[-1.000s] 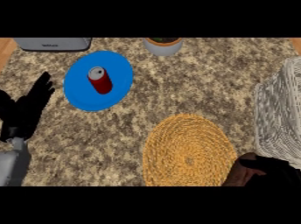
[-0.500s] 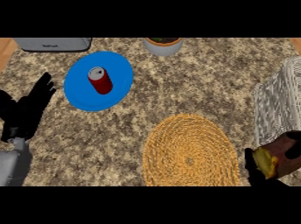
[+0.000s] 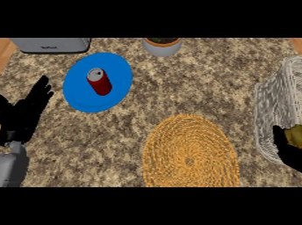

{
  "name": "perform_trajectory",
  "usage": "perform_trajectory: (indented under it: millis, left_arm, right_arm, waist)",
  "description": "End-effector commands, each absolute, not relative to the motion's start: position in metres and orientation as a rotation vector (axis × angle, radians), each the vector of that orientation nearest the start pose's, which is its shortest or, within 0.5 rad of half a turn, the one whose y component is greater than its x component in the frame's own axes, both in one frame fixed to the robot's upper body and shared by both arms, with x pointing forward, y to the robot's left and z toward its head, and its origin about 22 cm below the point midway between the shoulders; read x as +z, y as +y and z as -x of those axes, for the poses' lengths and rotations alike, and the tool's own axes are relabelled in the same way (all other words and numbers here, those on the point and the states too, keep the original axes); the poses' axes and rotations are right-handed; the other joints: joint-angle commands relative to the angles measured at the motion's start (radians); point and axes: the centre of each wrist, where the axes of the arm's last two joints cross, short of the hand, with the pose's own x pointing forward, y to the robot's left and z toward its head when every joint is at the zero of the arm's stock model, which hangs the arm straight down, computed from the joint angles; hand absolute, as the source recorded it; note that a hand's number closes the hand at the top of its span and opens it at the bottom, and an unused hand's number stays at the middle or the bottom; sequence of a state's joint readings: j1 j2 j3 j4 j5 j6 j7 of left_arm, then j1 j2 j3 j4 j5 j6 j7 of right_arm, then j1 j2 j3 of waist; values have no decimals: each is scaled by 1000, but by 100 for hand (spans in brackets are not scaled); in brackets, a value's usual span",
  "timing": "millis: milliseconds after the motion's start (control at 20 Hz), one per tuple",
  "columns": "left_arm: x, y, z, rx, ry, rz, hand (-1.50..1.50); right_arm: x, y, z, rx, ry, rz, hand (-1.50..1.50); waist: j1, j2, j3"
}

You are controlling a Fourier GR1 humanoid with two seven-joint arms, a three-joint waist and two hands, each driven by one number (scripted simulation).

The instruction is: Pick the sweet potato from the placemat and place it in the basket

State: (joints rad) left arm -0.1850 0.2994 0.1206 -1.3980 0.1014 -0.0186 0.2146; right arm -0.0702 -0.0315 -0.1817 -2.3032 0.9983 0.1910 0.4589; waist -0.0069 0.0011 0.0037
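Sweet potato [image 3: 300, 136] carried at right edge, off woven placemat [image 3: 190, 151], just beside near wall of white basket [image 3: 289, 110]. Carry step judged underway; lift over rim, then release inside, called for next. Right hand [image 3: 296, 154] curled round potato, cut off by edge. Left hand [image 3: 20, 112] rested open, fingers up, at left.

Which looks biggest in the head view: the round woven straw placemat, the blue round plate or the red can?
1. Round woven straw placemat
2. Blue round plate
3. Red can, standing on the plate
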Motion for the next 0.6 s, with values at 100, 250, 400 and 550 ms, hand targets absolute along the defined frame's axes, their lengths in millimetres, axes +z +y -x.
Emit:
perform_trajectory:
  millis: [100,250,400,550]
  left_arm:
    - [30,321,-280,-72,-1382,-204,0]
    - [37,321,-283,-78,-1376,-185,0]
    - [44,332,-285,-72,-1373,-186,0]
    - [48,327,-281,-66,-1372,-206,0]
  right_arm:
    - [171,-336,-198,-46,-1526,1201,-150]
    - [163,-373,-208,37,-1500,1141,-150]
    - [148,-396,-196,88,-1553,1125,-150]
    - [148,-396,-220,116,-1592,1073,-150]
  waist:
    - [-1,-1,-1]
    - [6,-1,-3]
    - [2,-2,-3]
    - [8,-2,-3]
